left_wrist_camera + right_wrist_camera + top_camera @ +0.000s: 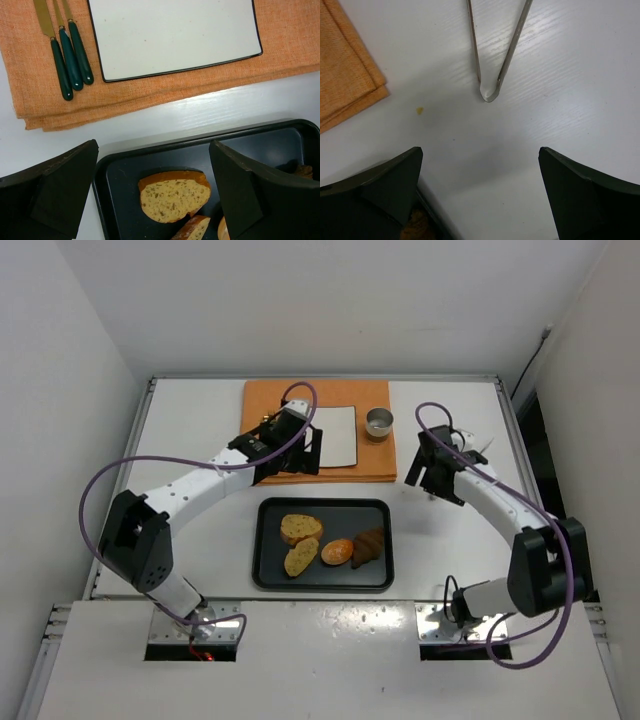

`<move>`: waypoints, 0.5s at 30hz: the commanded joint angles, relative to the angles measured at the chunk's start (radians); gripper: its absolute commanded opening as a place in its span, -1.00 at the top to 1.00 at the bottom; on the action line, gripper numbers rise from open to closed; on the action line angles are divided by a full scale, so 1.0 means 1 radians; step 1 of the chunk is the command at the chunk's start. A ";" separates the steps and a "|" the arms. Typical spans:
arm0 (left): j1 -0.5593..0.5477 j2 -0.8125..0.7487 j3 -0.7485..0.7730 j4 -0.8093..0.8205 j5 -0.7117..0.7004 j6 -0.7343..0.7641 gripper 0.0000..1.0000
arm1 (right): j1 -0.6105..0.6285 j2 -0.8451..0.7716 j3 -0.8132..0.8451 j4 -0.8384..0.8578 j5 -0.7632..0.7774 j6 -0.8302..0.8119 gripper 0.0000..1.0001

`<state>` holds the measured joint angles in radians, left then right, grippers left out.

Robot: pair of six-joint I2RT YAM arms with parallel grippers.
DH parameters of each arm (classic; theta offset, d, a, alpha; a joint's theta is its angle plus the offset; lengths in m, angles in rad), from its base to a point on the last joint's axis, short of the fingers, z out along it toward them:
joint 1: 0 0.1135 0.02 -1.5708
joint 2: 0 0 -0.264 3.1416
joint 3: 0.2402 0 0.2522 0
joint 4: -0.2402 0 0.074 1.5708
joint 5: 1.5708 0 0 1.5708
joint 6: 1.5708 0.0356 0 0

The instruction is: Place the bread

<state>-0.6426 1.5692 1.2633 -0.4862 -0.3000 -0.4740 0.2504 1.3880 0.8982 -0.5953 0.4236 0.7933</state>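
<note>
A black tray [272, 575] in the middle of the table holds two pale bread slices [300, 528] [301, 557], an orange bun [337, 552] and a dark piece [368, 546]. A white rectangular plate [338, 435] lies on an orange placemat [385, 460] behind the tray. My left gripper [298, 458] is open and empty, above the placemat's front edge. In the left wrist view its fingers [153, 145] frame the upper bread slice [172, 196] on the tray [117, 175], with the plate [175, 35] beyond. My right gripper [432, 475] [481, 150] is open and empty over bare table right of the tray.
Three green-handled pieces of cutlery lie on the placemat left of the plate. A metal cup [379, 422] stands on the placemat's right end. Metal tongs [497, 65] lie on the table ahead of the right gripper. White walls enclose the table.
</note>
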 commanded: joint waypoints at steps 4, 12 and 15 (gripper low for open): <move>0.000 -0.017 0.028 0.011 0.004 0.025 -0.98 | -0.009 0.059 0.045 0.009 0.031 0.064 -0.99; 0.031 -0.047 0.019 0.001 0.004 0.025 -0.98 | -0.072 0.042 0.056 0.034 0.052 0.000 -0.99; 0.031 -0.057 0.019 0.001 0.015 0.025 -0.98 | -0.127 0.085 0.087 0.049 -0.017 -0.049 -0.99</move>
<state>-0.6212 1.5631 1.2633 -0.4889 -0.2932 -0.4561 0.1711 1.4555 0.9329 -0.5797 0.4389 0.7982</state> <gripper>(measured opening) 0.989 0.995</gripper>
